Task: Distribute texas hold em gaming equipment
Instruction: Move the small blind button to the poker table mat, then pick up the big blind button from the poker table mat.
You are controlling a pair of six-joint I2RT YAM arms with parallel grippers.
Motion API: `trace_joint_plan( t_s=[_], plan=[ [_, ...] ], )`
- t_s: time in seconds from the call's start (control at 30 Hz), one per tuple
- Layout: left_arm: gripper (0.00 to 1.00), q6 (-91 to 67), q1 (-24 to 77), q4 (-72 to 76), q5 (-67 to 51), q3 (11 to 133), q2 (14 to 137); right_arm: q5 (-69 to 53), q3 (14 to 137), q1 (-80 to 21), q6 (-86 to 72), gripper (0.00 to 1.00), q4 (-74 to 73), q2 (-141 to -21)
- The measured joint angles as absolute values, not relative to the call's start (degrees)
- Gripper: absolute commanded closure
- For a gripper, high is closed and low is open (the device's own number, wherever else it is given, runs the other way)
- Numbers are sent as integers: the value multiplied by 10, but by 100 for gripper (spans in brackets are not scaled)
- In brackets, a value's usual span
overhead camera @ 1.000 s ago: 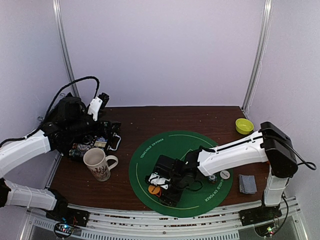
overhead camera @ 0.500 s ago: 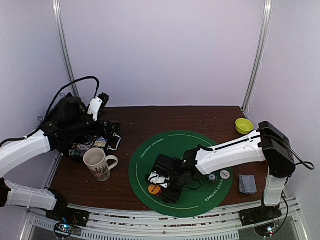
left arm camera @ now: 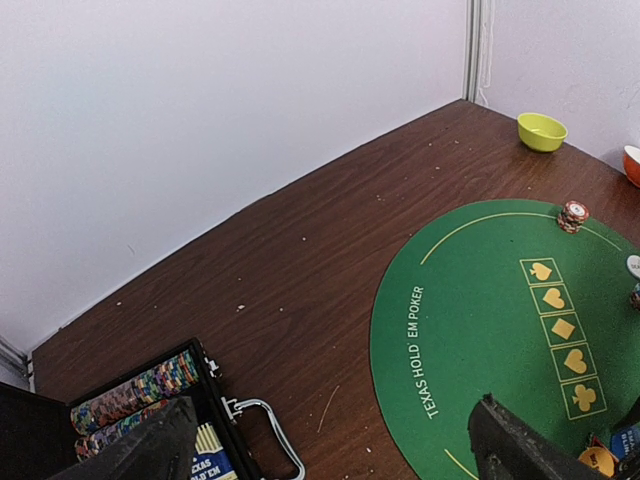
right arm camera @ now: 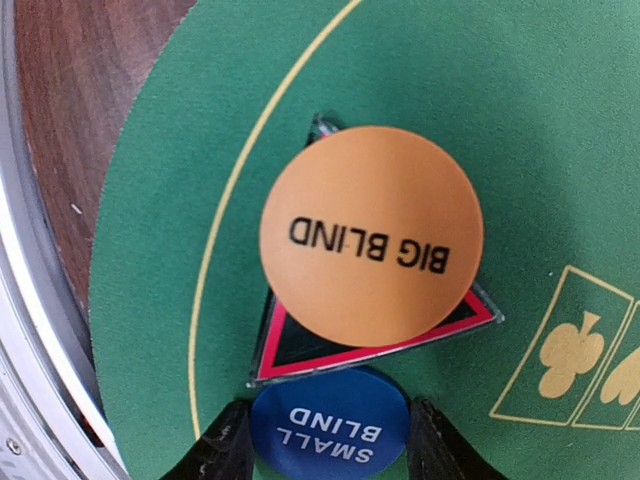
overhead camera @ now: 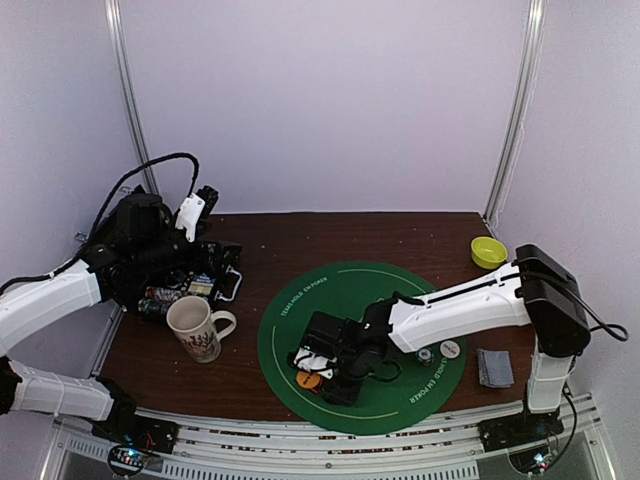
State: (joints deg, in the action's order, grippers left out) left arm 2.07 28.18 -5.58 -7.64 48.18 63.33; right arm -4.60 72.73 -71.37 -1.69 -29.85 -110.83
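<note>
The right pincer [right arm camera: 328,425] has narrowed around the blue button [right arm camera: 330,430] between its fingers, orange button [right arm camera: 370,235] just beyond; whether it is clamped cannot be told, but pickup looks imminent.

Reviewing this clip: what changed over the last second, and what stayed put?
The right hand edged slightly left over the green mat; its fingers flank the blue button next to the orange button. Whether it grips the blue one yet is unclear. Nothing was let go. The left hand, mug, case, yellow bowl and cards stayed put.
</note>
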Motion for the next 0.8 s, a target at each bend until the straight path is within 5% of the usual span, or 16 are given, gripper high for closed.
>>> trace_joint_plan(
  t_s=[0.17,0.37,0.8],
  plan=[
    [2,21,282,-56,-76,481,633,-51,728,-724,-18,49,-295,-1108],
    [2,21,282,-56,-76,481,633,-63,729,-727,-21,24,-297,-1108],
    [2,21,282,-56,-77,481,633,-104,762,-699,-18,5,-280,-1076]
  ],
)
